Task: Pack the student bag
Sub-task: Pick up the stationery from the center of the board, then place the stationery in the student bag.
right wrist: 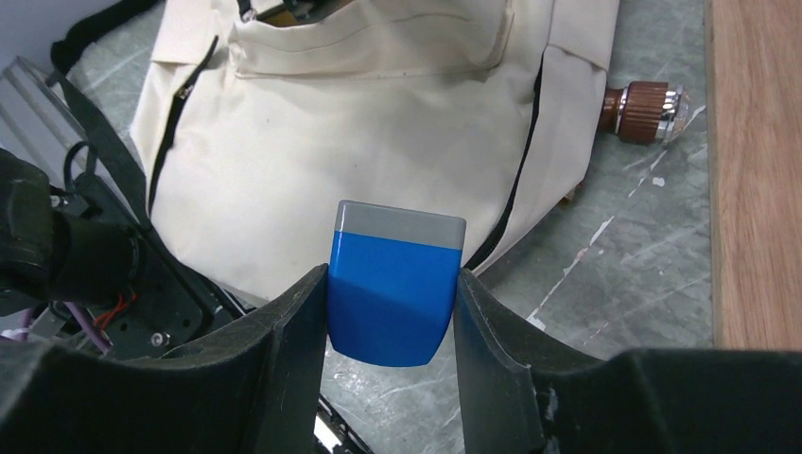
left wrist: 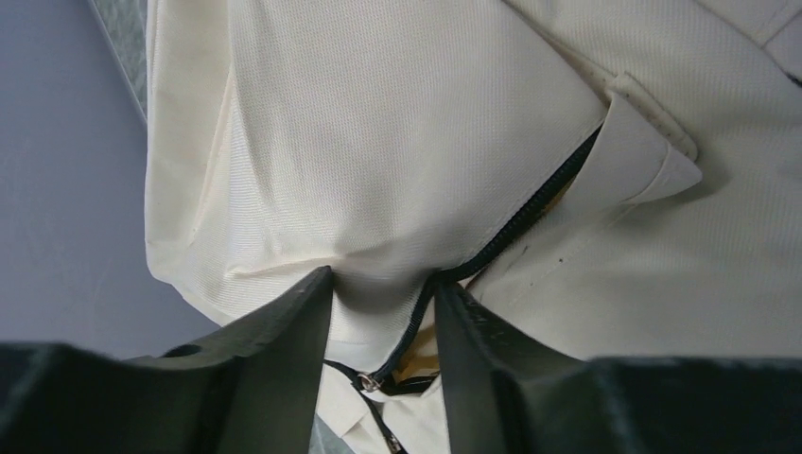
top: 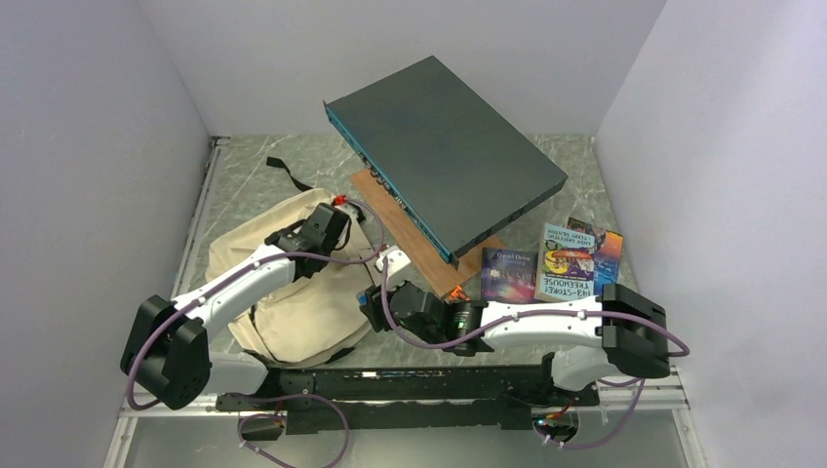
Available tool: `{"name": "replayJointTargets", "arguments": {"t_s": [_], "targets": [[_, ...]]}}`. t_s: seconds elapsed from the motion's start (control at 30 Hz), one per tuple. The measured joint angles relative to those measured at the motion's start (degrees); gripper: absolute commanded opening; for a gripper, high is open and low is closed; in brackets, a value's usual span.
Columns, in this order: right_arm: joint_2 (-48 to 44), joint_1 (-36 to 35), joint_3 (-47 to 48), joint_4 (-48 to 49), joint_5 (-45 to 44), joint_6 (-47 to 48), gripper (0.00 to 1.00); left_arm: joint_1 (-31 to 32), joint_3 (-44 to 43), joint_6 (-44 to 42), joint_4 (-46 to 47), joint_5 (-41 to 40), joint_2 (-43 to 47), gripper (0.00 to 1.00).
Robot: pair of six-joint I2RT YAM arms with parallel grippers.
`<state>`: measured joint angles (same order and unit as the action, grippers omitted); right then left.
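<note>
The student bag (top: 293, 317), cream canvas with black zippers, lies flat on the table's left half. My left gripper (top: 336, 222) sits at the bag's far end. In the left wrist view the left gripper (left wrist: 383, 279) is closing on a fold of the student bag (left wrist: 378, 142) beside the partly open black zipper (left wrist: 530, 213). My right gripper (top: 375, 297) hovers just off the bag's right edge. In the right wrist view the right gripper (right wrist: 392, 272) is shut on a blue block with a grey cap (right wrist: 392, 284), above the student bag (right wrist: 359, 123) and the table.
A big dark grey flat box (top: 449, 146) rests tilted on a wooden board (top: 414, 239) at the back. Books (top: 566, 261) lie at the right. A brown and silver cylinder (right wrist: 643, 99) lies beside the bag. Grey walls close in both sides.
</note>
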<state>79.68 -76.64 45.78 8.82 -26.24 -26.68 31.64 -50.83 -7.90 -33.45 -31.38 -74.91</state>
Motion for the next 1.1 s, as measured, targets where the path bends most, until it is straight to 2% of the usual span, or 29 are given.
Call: {"name": "replayJointTargets", "arguments": {"t_s": [0.23,0.27,0.47,0.63,0.93,1.1], "targets": [[4.39,0.0,1.86,0.44,1.38,0.0,0.0,0.0,-0.13,-0.09,0.13,-0.22,0.74,0.02],[5.18,0.0,2.29,0.85,1.66,0.13,0.0,-0.04,-0.26,0.07,-0.22,-0.22,1.03,0.0],[11.54,0.85,4.9,6.03,6.05,3.21,0.0,-0.28,-0.87,2.1,-1.64,0.2,2.69,0.0],[18.23,1.64,7.26,13.99,8.79,8.22,0.0,-0.59,-0.94,3.32,-1.97,1.84,5.99,0.0],[27.5,2.82,11.02,26.75,7.15,15.98,0.0,-2.89,-0.94,5.53,-2.84,7.5,8.39,0.0],[32.13,5.18,14.99,30.38,7.32,18.71,0.0,-4.46,-1.42,7.28,-3.26,9.68,8.0,0.0]]}}
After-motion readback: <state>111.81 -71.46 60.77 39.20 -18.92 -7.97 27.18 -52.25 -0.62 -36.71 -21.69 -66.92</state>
